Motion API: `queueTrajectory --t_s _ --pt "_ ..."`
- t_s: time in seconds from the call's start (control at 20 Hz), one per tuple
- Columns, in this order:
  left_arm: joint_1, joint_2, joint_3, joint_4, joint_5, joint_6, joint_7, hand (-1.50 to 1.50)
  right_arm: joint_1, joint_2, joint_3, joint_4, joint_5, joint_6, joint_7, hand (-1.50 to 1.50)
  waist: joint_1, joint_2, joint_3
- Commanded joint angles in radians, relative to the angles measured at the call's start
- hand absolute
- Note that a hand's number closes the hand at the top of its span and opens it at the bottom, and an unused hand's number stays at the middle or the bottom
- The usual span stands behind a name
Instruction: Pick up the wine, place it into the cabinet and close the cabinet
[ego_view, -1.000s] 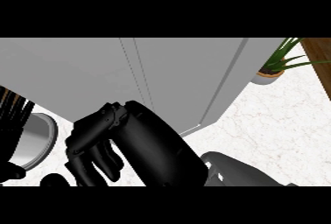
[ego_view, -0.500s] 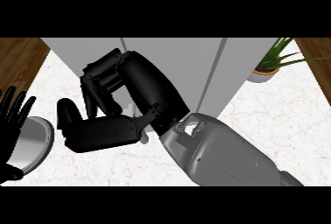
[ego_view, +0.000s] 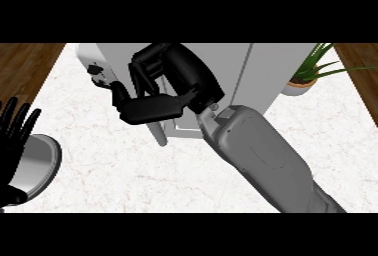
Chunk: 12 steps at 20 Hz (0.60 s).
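Head view: the right hand (ego_view: 151, 109) is pressing close to the cabinet (ego_view: 262, 65) at 12 o'clock. The wine is hiding from sight. I cannot tell if its fingers are holding it. The left hand (ego_view: 16, 131) is resting open at 9 o'clock, farther away.

a potted plant (ego_view: 301, 84) and metal bowl (ego_view: 38, 167) on the marble counter (ego_view: 111, 165).

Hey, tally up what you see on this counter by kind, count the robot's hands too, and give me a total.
cabinet: 1
potted plant: 1
metal bowl: 1
hands: 2, the left hand and the right hand
Total: 5
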Motion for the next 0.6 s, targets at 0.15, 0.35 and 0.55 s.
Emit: queueTrajectory --t_s 0.15,0.35,0.55 --pt "-0.036 0.038 0.047 0.027 0.034 -0.001 0.049 -1.5 -0.029 -0.041 -0.097 0.175 0.027 0.065 -0.094 1.5 0.001 0.02 0.002" --pt "-0.037 0.029 0.023 0.03 -0.001 -0.005 0.041 -1.5 -0.081 -0.084 -0.128 0.233 0.034 0.101 -0.097 1.5 0.006 0.025 0.001" --pt "-0.022 0.012 0.015 0.009 -0.022 -0.003 0.016 -1.5 -0.046 -0.102 -0.145 0.253 0.022 0.128 -0.132 1.5 0.011 0.025 0.001"
